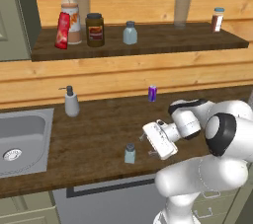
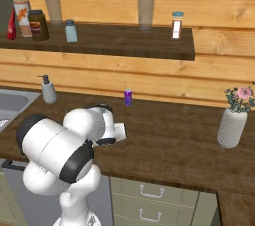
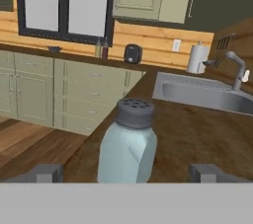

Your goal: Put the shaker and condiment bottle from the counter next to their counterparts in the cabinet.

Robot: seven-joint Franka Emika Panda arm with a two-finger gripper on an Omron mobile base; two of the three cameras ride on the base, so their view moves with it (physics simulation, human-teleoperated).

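A pale blue-grey shaker (image 1: 130, 153) with a grey perforated cap stands upright near the front edge of the dark wood-grain counter (image 1: 94, 139), right of the steel sink. From my hand's camera it looms large, framed between my two wide-spread fingertips (image 3: 44, 172), neither touching it. The flat red condiment bottle (image 1: 62, 30) with yellow-orange marks leans against the tall clear orange-labelled bottle (image 1: 71, 15) on the cabinet (image 1: 163, 40) shelf's left end. The twin grey-capped shaker (image 1: 130, 33) stands upright mid-shelf before the pine planks.
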